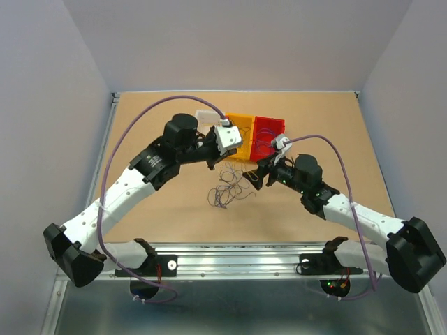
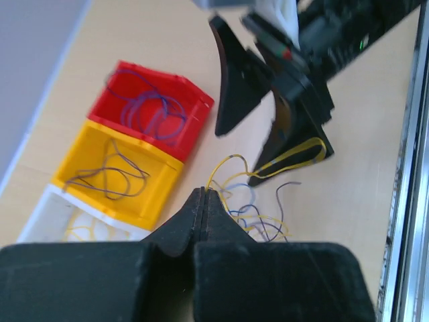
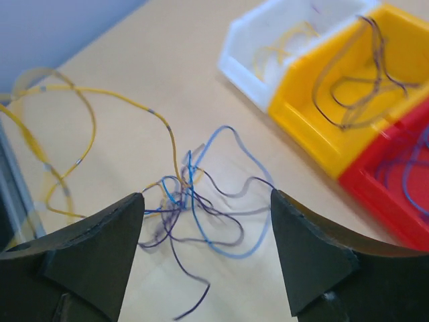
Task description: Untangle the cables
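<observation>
The cables are a small tangle (image 1: 228, 188) of blue, purple, dark and yellow wires on the brown table. My left gripper (image 2: 203, 194) is shut on a yellow wire (image 2: 231, 168) that rises from the tangle (image 2: 258, 218); it hovers well above the tangle's far side (image 1: 222, 162). The yellow wire loops on past one finger (image 2: 288, 134) of my right gripper. My right gripper (image 3: 206, 221) is open, its jaws spread well above the table. The yellow wire (image 3: 100, 100) runs off up-left. In the top view the right gripper (image 1: 259, 172) is right of the tangle.
Three small bins stand in a row behind the tangle: a white bin (image 1: 208, 117) with pale yellow wires, a yellow bin (image 1: 241, 136) with dark wires, and a red bin (image 1: 269, 136) with purple wires. A metal rail (image 1: 237, 262) runs along the near edge.
</observation>
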Controlling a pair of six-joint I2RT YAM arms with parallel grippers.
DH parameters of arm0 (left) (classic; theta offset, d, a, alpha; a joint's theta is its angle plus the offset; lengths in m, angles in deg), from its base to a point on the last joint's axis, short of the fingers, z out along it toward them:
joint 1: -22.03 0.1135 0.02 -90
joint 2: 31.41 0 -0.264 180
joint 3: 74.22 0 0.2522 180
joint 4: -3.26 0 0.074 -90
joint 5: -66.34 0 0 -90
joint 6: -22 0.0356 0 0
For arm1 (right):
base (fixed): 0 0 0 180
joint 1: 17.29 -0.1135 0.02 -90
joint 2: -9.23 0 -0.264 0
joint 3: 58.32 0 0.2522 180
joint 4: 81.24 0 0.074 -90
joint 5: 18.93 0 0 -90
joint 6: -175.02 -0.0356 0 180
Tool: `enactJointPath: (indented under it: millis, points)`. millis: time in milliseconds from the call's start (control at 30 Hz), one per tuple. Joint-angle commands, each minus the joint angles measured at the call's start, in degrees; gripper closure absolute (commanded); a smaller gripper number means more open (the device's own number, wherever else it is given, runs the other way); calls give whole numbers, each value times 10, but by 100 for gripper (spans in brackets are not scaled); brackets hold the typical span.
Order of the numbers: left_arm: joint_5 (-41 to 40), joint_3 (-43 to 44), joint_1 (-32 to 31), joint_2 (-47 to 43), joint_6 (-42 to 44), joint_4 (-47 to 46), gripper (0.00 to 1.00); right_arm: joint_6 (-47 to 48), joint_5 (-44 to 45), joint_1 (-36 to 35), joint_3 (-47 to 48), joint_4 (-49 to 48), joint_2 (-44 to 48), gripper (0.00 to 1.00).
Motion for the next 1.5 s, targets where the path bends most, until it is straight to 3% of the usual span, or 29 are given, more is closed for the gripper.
enactJointPath:
  millis: [0,133,300,433,633,833,900,933,967,1033,1100,1233,1333,1467]
  points:
    - [-10,76,-3,-12,-36,55,100,47,-163,0,-29,-219,-22,17]
    - [-22,143,-3,-3,-56,78,100,9,-227,-1,-26,-341,-78,17]
    - [-120,230,-3,13,-87,56,100,0,-235,-5,12,-359,-148,18]
    - [-136,285,-3,18,-112,36,100,-10,-237,-7,30,-401,-199,19]
    - [-185,360,-3,26,-156,-17,100,-48,-257,-16,68,-466,-293,35]
    - [-149,414,-3,27,-195,-38,100,-52,-232,-27,76,-499,-318,34]
    - [-150,419,-3,23,-202,-53,100,-57,-232,-29,73,-511,-321,61]
    - [-169,420,-3,20,-202,-60,100,-60,-226,-30,73,-511,-322,82]
    - [-182,424,-3,19,-201,-66,100,-62,-222,-30,73,-510,-322,90]
    - [-226,447,-3,22,-184,-81,100,-68,-214,-29,59,-510,-320,99]
    - [-254,474,-3,25,-168,-89,100,-70,-210,-31,33,-511,-316,99]
    - [-336,464,-3,4,-120,-149,100,-88,-177,-36,-51,-508,-277,99]
    - [-449,435,-3,-16,-65,-227,100,-92,-130,-37,-131,-459,-212,99]
    - [-474,409,-3,-24,-8,-269,100,-55,-58,-38,-113,-211,-92,99]
